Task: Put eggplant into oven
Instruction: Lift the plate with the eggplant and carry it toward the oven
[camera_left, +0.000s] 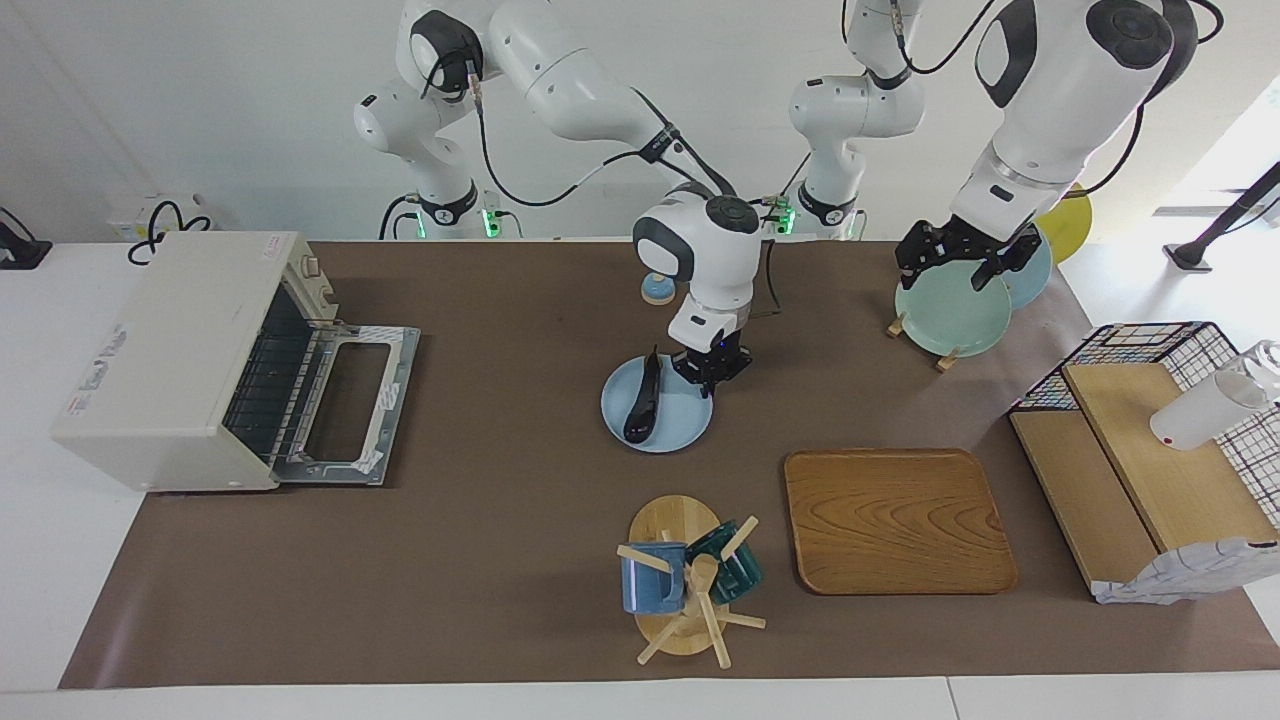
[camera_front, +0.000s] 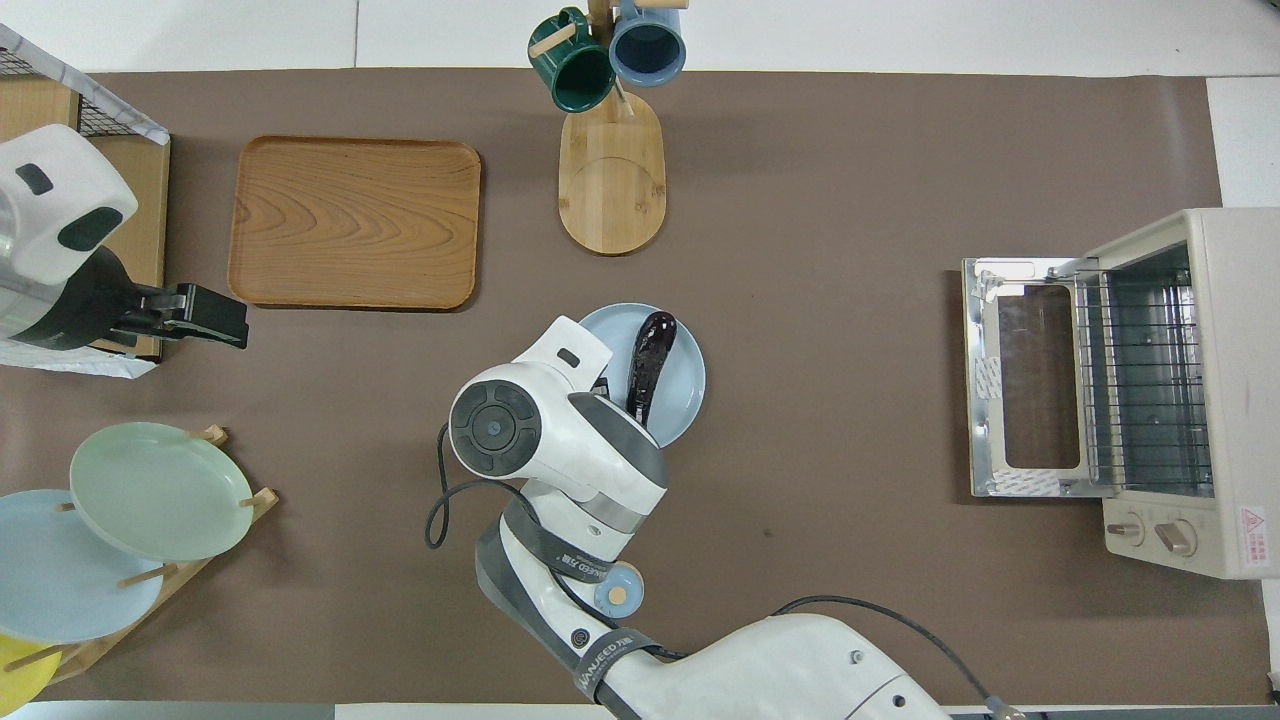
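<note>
Eggplant: the glossy dark eggplant (camera_left: 641, 402) lay lengthwise on a pale blue plate (camera_left: 672, 425) at the middle of the desk (camera_left: 480, 540), inside the plate's rim, nothing gripping it.
Oven: the cream toaster oven (camera_left: 165, 350) stood at the right arm's end of the desk, its glass door (camera_left: 350, 400) dropped flat open and the wire rack (camera_front: 1140, 375) inside bare.
Right end effector: the right end effector (camera_left: 712, 372) hung low over the plate's edge just beside the eggplant; whether its fingers were spread or closed could not be told.
Left end effector: the left end effector (camera_left: 962, 262) waited above the desk, to one side of the pale green plate (camera_left: 950, 315) in the wooden plate rack (camera_left: 915, 330) at the left arm's end, fingers apart and holding nothing.
Plate rack: it also held a blue plate (camera_front: 50, 580) and a yellow one (camera_front: 15, 670), standing on edge.
Tray: the wooden tray (camera_left: 898, 520) lay empty, farther from the robots than the plate.
Mug tree: a blue mug (camera_left: 652, 580) and a dark green mug (camera_left: 735, 565) hung on the wooden stand (camera_left: 672, 520) beside the tray.
Wire basket: a wire basket (camera_left: 1150, 350) stood on a wooden shelf (camera_left: 1150, 480) at the left arm's end.
</note>
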